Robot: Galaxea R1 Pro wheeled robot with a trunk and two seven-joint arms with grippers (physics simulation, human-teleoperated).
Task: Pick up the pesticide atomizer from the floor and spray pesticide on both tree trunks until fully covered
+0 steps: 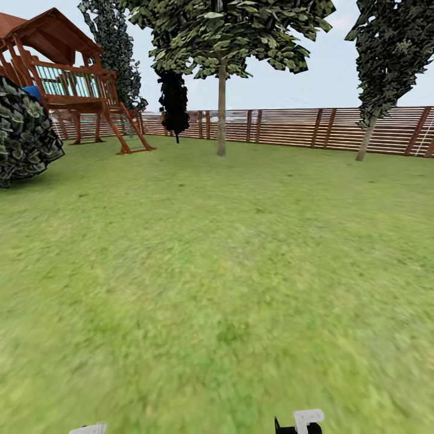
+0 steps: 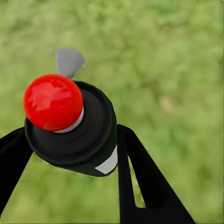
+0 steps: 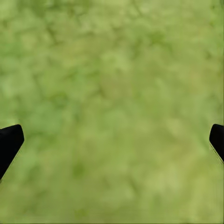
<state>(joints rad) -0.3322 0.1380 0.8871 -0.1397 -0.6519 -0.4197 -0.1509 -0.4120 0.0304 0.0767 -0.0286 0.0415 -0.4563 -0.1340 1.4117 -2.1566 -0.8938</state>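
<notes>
Lawn (image 1: 229,289) fills my head view, two trees (image 1: 222,90) standing far ahead by the fence (image 1: 289,128). My left gripper (image 2: 70,154) clamps the pesticide atomizer (image 2: 74,126), red tip forward; my right gripper (image 3: 112,140) hangs spread wide, empty, over grass.

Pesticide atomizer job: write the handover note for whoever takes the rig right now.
Left gripper: shut on the small black pesticide atomizer with the red ball tip and white band, held over grass.
Right gripper: open, nothing between its fingers, green lawn below.
Trees: the head view shows a straight grey-tan tree trunk ahead by the reddish slat fence, and a second, leaning trunk further right. Both are far across the lawn.
Done: atomizer picked up.
Left: drive to each trunk and spray it; no spray shows on either yet.
</notes>
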